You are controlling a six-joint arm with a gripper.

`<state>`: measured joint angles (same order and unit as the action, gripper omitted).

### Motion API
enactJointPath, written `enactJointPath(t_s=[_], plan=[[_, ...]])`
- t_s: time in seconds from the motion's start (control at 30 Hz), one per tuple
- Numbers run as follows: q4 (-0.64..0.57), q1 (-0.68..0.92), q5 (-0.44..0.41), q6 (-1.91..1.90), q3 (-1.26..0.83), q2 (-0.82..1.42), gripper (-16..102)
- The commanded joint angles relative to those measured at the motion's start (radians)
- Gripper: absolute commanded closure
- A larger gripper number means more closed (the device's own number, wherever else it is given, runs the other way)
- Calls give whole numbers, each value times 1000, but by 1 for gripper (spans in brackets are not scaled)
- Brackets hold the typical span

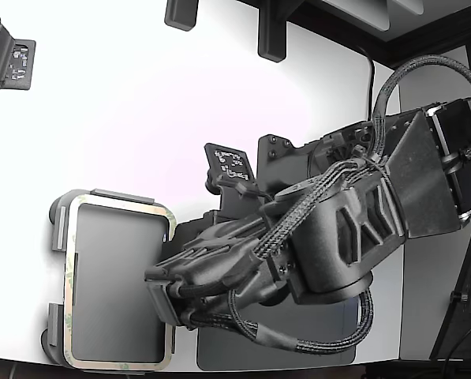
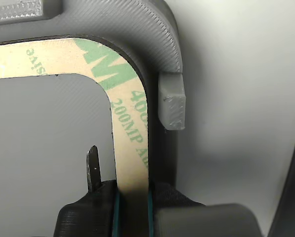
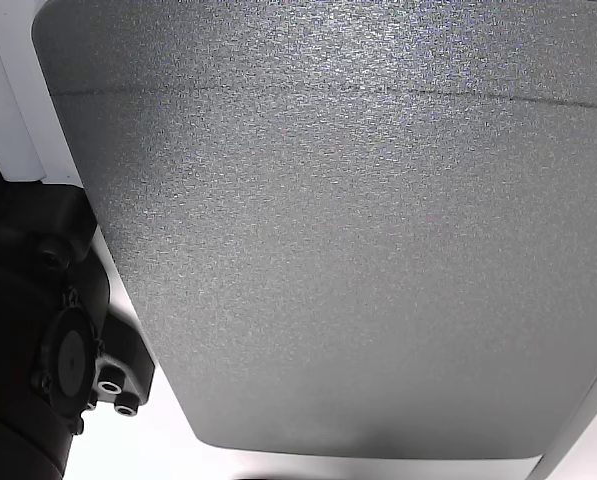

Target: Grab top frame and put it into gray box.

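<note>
The top frame (image 1: 71, 276) has a cream border with greenish print and a dark gray centre. It lies flat on the gray box (image 1: 58, 227), whose tabs stick out around it, at the lower part of the exterior view's left. My gripper (image 1: 170, 304) reaches in from that view's right and is shut on the frame's near border. In the wrist view the cream border (image 2: 130, 123) runs between the two jaws of the gripper (image 2: 132, 192). The box's rim (image 2: 157, 34) and one tab (image 2: 172, 106) lie just outside the border. I cannot tell whether the frame is fully seated.
A large dark gray flat mat (image 1: 274, 351) lies under the arm on the white table (image 1: 140, 95) and fills the other view (image 3: 338, 220). A black circuit board is mounted on the arm. Black fixtures (image 1: 271, 31) and another device (image 1: 6, 55) sit along the far edge.
</note>
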<state>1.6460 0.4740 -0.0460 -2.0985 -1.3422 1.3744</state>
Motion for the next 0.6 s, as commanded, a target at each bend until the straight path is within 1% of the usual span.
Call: enactJointPath(t_s=[0.0, 0.57], plan=[[12, -15, -2, 0, 21, 20, 99], [12, -15, -2, -14, 28, -5, 99]])
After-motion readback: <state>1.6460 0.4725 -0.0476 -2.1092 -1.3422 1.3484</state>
